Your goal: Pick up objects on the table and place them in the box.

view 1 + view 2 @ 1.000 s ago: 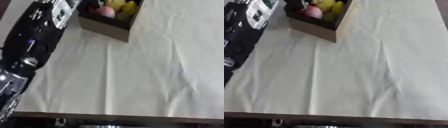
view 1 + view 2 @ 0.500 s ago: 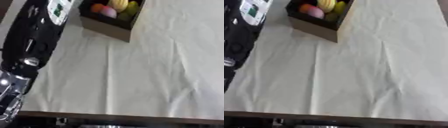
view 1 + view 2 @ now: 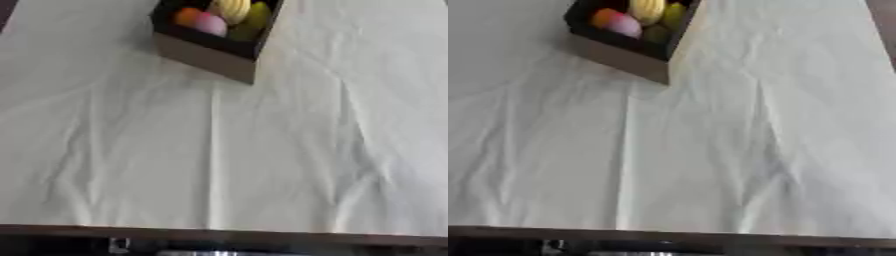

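Four or so colourful objects (image 3: pixel 219 17) are seen packed inside the dark box (image 3: pixel 210 52) at the bench's (image 3: pixel 219 165) far end, just left of centre, probably dropped there as the task wants, while neither hand is shown, so their state can't be told.

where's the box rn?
The box sits at the top of both eye views, left of centre, on the white cloth. It holds orange, pink, yellow and green items.
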Motion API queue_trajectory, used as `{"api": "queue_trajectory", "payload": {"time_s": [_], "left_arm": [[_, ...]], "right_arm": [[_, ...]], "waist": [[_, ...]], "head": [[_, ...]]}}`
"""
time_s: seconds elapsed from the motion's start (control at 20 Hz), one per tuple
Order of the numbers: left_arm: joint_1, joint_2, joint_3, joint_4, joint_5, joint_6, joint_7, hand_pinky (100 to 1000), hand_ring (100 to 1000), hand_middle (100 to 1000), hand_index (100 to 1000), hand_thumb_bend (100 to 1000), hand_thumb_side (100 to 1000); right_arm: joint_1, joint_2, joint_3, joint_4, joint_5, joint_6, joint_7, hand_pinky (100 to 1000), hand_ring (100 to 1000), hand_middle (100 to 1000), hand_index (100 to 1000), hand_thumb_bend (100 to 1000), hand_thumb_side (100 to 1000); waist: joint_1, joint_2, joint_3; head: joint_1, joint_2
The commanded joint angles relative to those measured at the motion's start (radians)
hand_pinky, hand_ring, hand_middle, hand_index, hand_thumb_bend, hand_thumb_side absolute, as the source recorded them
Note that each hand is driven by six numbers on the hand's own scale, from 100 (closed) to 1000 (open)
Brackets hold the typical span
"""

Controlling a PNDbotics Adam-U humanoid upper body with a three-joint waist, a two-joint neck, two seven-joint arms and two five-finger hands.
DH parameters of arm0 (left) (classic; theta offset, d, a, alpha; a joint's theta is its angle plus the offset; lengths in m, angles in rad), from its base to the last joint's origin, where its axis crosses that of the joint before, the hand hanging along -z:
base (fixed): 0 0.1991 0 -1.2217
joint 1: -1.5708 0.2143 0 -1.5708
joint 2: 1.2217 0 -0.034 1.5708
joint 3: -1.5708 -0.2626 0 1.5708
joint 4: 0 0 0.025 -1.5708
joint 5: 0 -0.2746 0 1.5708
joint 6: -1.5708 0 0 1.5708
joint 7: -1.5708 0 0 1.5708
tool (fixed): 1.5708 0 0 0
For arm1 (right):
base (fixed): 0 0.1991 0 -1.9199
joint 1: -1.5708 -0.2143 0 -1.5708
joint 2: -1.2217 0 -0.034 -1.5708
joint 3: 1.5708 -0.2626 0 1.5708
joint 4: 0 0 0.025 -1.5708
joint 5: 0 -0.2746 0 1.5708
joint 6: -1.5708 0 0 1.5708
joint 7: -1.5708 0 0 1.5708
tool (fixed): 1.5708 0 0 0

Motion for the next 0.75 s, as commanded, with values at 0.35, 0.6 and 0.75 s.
{"api": "queue_trajectory", "payload": {"time_s": [0.35,0.6,0.75], "left_arm": [[0.241,0.065,0.095,-0.048,0.13,-0.2,0.25,746,770,715,861,207,539],[0.316,0.016,0.125,-0.048,0.12,-0.245,0.307,743,770,714,864,237,549],[0.334,0.0,0.131,-0.048,0.131,-0.256,0.325,742,770,713,869,241,560]], "right_arm": [[-0.01,-0.028,-0.017,-0.015,-0.03,-0.08,-0.09,834,728,676,788,100,616],[-0.009,-0.003,-0.024,-0.015,-0.05,-0.117,-0.132,840,724,671,787,100,622],[-0.008,0.006,-0.028,-0.015,-0.064,-0.141,-0.165,842,726,673,790,100,624]], "waist": [[-0.032,-0.019,-0.001],[-0.031,-0.019,-0.002],[-0.029,-0.02,-0.003]], "head": [[-0.027,-0.034],[-0.025,-0.034],[-0.026,-0.03]]}}
